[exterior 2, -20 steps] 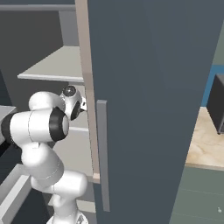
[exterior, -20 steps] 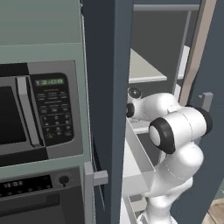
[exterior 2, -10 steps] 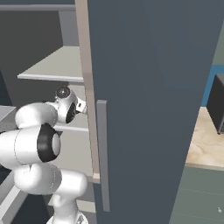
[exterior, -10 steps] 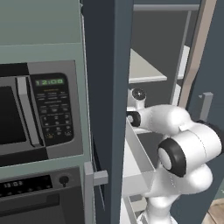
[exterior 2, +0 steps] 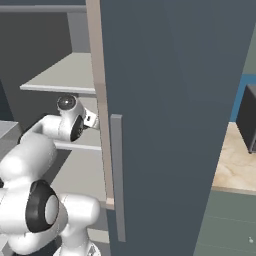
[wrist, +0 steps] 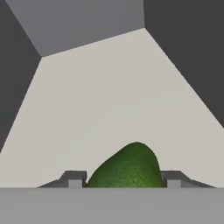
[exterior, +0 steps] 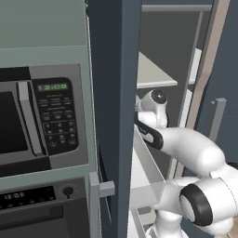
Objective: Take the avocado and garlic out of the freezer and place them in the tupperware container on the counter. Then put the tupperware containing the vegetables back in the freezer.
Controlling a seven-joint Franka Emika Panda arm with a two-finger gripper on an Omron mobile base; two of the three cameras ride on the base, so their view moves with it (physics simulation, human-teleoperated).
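Two risks from this pose, both judgement calls. Left to right in the left base view: microwave (exterior: 42, 118) built into the wall, then the freezer (exterior: 114, 93) side panel, then the arm reaching into the open compartment under a pale shelf (exterior: 155, 74). In the hand view the avocado (wrist: 127, 168) sits between the two finger tips (wrist: 74, 179), touching both, gripper (wrist: 124, 180) straddling it with the fingers apart on either side; I can't tell whether it's clamped. Risk 1: it's a rounded, smooth-looking body, so an off-centre pinch could squirt it forward along the shelf toward the back wall, out of easy reach. Risk 2: the forearm is threaded through a narrow gap beside the freezer door (exterior 2: 165, 125), so a wide swing on withdrawal could clip the door edge, the shelf lip or the long grey handle (exterior 2: 117, 177) and knock the fruit loose. Garlic and tupperware container aren't locatable from these angles, so the drop-off path can't be assessed yet
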